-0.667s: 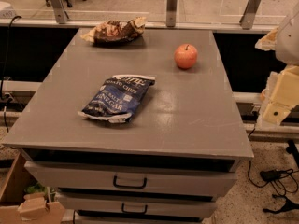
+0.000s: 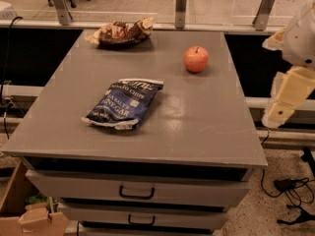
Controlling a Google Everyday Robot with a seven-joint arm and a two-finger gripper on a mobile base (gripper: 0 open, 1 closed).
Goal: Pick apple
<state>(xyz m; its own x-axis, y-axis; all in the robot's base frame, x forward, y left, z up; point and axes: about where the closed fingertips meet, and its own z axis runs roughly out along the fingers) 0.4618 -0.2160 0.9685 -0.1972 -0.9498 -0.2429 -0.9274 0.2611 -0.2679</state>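
Apple on the table, gripper off to the side

The apple [image 2: 196, 59] sits upright on the table [image 2: 197, 127], toward its far right. The gripper [image 2: 283, 102] hangs beyond the table's right edge, well apart from the apple; it is released. A chip bag [image 2: 124, 103] lies left of centre.
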